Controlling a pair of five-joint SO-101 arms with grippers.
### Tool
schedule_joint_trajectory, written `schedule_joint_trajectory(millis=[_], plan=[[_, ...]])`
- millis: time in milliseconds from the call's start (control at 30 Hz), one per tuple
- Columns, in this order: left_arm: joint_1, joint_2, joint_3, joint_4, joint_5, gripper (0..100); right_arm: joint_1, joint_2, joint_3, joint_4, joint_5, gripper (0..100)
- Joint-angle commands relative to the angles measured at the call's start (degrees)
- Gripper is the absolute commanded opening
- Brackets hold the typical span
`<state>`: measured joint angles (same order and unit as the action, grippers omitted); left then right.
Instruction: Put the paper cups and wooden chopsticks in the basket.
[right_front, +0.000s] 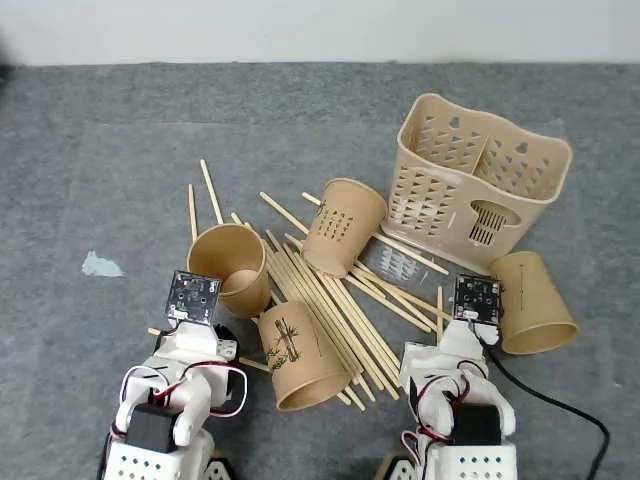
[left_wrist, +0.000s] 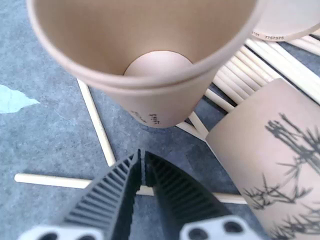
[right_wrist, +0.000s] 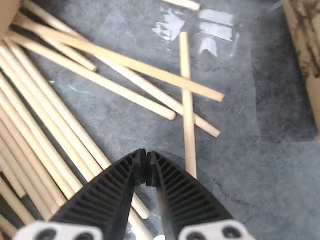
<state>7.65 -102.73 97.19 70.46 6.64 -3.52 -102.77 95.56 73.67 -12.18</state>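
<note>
A beige slotted basket (right_front: 480, 180) stands at the back right of the grey mat. Several paper cups lie around it: one with its mouth toward me (right_front: 230, 265), one by the basket (right_front: 343, 225), a bamboo-printed one (right_front: 298, 355) and one at the right (right_front: 532, 303). Wooden chopsticks (right_front: 330, 300) are strewn between them. My left gripper (left_wrist: 144, 167) is shut and empty, just short of the open-mouthed cup (left_wrist: 150, 65), above a lone chopstick (left_wrist: 50, 180). My right gripper (right_wrist: 146, 167) is shut and empty over the mat, beside a single chopstick (right_wrist: 187, 110).
A clear plastic wrapper (right_front: 400, 262) lies in front of the basket, also visible as the wrapper (right_wrist: 210, 35) beyond the crossed sticks. A pale scrap of tape (right_front: 100, 265) sticks to the mat at the left. Bare mat stretches across the back and left.
</note>
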Motion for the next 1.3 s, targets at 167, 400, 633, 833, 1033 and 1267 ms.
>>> schedule_joint_trajectory(millis=[167, 400, 633, 833, 1033, 1267], plan=[[0.09, -0.35, -0.66, 0.26, -0.35, 1, -0.57, 0.22, -9.41, 0.66, 0.00, 0.9], [0.09, -0.35, -0.66, 0.26, -0.35, 1, -0.57, 0.22, -18.37, 0.13, 18.81, 0.9], [0.09, -0.35, -0.66, 0.26, -0.35, 1, 6.55, 0.22, -27.87, 2.24, 29.89, 0.9], [0.09, -0.35, -0.66, 0.26, -0.35, 1, 24.92, 0.22, -28.57, 1.19, 31.56, 0.9], [0.09, -0.35, -0.66, 0.26, -0.35, 1, 30.37, 0.22, -20.92, 0.84, 32.26, 1.0], [0.09, -0.35, -0.66, 0.26, -0.35, 1, 30.37, 0.22, -17.49, 0.84, 15.47, 22.6]])
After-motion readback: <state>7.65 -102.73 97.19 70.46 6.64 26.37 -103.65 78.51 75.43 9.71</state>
